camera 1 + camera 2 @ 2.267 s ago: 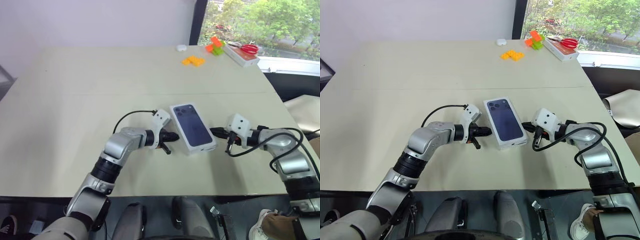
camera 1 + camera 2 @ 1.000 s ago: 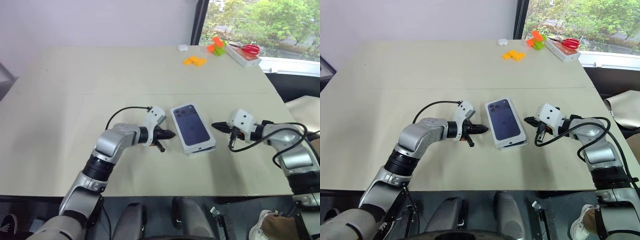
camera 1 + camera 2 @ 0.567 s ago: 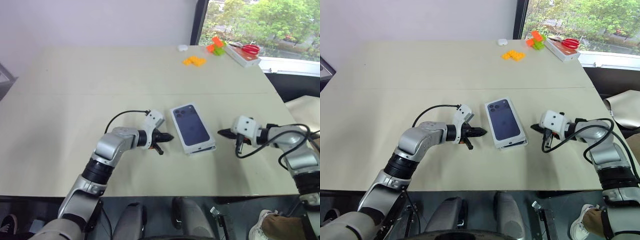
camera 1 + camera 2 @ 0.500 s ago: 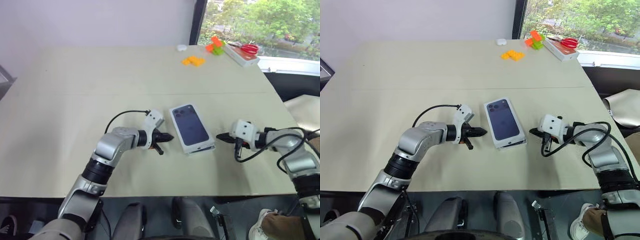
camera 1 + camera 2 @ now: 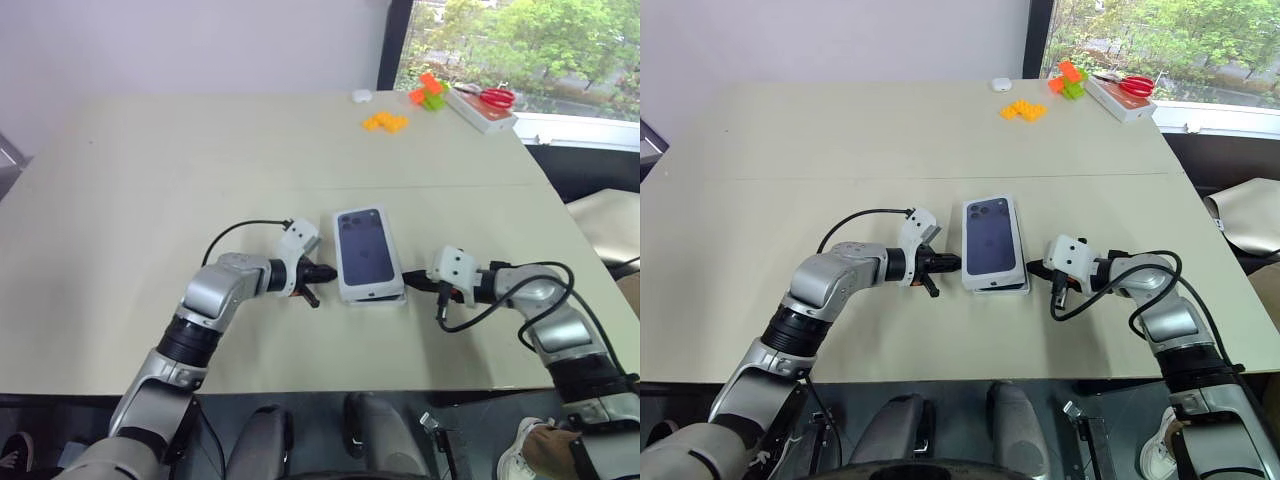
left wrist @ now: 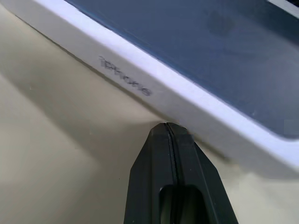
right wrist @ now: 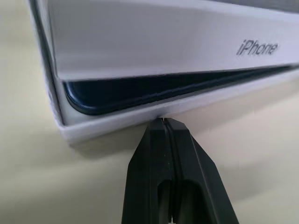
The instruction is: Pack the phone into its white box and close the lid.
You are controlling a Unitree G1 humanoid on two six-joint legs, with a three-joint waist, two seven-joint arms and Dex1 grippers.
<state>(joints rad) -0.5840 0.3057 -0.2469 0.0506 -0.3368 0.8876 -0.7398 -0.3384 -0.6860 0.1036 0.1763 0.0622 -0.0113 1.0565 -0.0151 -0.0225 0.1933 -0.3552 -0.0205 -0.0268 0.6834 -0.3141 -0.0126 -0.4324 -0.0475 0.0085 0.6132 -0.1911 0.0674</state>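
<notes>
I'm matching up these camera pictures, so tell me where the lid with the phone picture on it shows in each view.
Left eye: lid at table centre, between both grippers.
Right eye: the same, slightly right of centre.
Left wrist: white side wall above the shut fingertips.
Right wrist: raised off the white box, the phone showing in the gap.
Shared landmark: the side lettering.

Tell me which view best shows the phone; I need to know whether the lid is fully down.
The right wrist view: the phone shows as a dark edge in the gap between the lid and the white box. In the head views and the left wrist view, the lid covers it.
</notes>
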